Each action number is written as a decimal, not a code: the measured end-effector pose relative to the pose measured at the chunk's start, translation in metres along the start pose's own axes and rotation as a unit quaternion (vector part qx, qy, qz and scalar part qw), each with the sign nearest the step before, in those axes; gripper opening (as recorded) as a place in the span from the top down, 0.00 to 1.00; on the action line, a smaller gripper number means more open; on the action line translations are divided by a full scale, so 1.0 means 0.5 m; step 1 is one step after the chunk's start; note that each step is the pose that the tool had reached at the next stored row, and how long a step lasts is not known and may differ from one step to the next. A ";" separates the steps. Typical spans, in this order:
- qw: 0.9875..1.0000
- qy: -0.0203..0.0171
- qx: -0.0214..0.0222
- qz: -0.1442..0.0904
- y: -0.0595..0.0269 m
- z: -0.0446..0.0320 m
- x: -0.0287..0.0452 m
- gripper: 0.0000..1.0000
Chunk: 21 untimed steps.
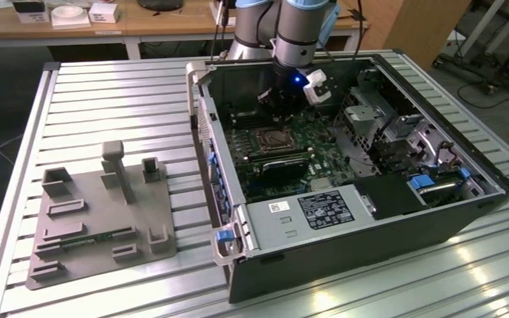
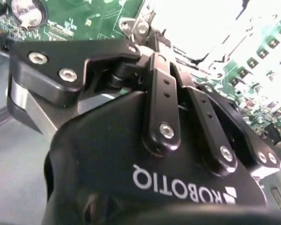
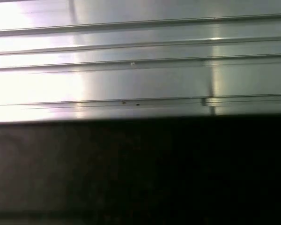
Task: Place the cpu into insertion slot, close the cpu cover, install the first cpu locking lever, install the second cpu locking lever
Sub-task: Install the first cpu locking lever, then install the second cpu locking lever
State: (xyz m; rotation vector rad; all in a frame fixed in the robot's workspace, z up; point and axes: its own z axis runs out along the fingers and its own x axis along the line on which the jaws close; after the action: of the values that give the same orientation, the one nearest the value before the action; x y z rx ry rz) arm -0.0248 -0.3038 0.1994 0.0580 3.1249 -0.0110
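The gripper (image 1: 283,109) is hovering over the insertion slot (image 1: 275,140) at the exterior view's centre. Its finger state is not showing, so I cannot tell. The cpu cover (image 2: 210,33), upper right in the second wrist view, is seemingly sitting closed, levers probably remaining.

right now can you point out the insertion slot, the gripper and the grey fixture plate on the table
insertion slot (image 1: 277,141), exterior view, on the square socket's centre on the motherboard
gripper (image 1: 283,106), exterior view, on its dark lower end above the socket
grey fixture plate (image 1: 95,222), exterior view, on a flat bare part of its top
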 end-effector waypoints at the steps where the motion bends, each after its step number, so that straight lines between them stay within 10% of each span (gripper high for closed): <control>1: 1.000 0.000 0.000 0.000 0.000 -0.005 0.000 0.90; 21: 1.000 0.001 -0.008 0.000 -0.001 -0.018 0.000 0.90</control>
State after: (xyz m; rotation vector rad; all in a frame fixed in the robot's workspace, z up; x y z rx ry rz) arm -0.0251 -0.3039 0.2083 0.0585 3.1264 0.0151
